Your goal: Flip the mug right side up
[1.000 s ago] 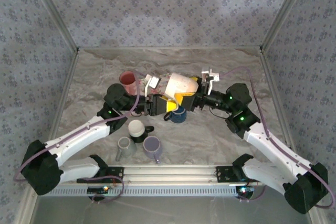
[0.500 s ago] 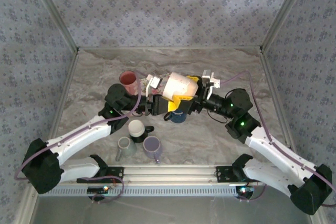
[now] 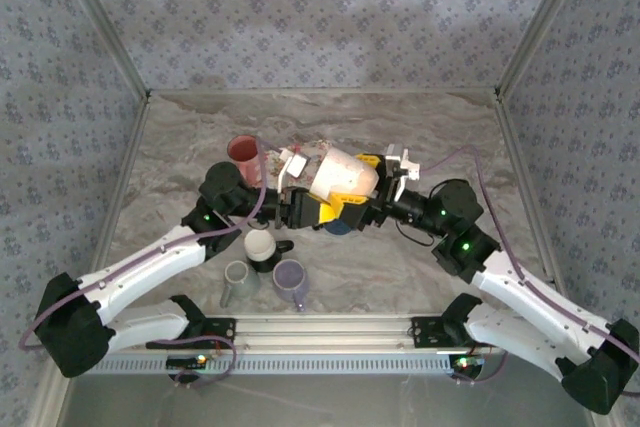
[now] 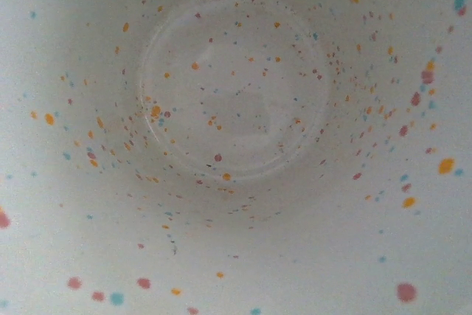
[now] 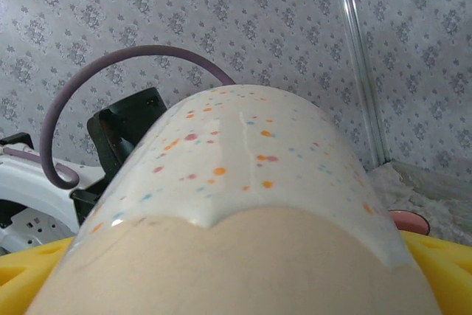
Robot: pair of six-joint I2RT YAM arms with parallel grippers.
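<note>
The white mug with coloured speckles (image 3: 343,174) hangs tilted above the table's middle, between the two arms. Its mouth faces my left gripper (image 3: 300,199), and the left wrist view looks straight into its speckled inside (image 4: 236,108). None of that gripper's fingers can be seen there, so I cannot tell its state. My right gripper (image 3: 356,183) is open around the mug from the base side. Its yellow fingers (image 3: 345,206) lie along the mug's wall. In the right wrist view the mug's outer wall (image 5: 243,145) bulges up between the yellow fingers (image 5: 439,260).
A dark blue mug (image 3: 341,224) stands on the table right under the held mug. A pink cup (image 3: 243,152) stands at the back left. A white and black mug (image 3: 262,245), a grey mug (image 3: 238,280) and a lavender mug (image 3: 291,277) cluster near the front left.
The mug has come a little nearer and tipped further, with its mouth swinging toward the left gripper. The right arm has shifted slightly toward the front. The left gripper stays at the mug's mouth.
</note>
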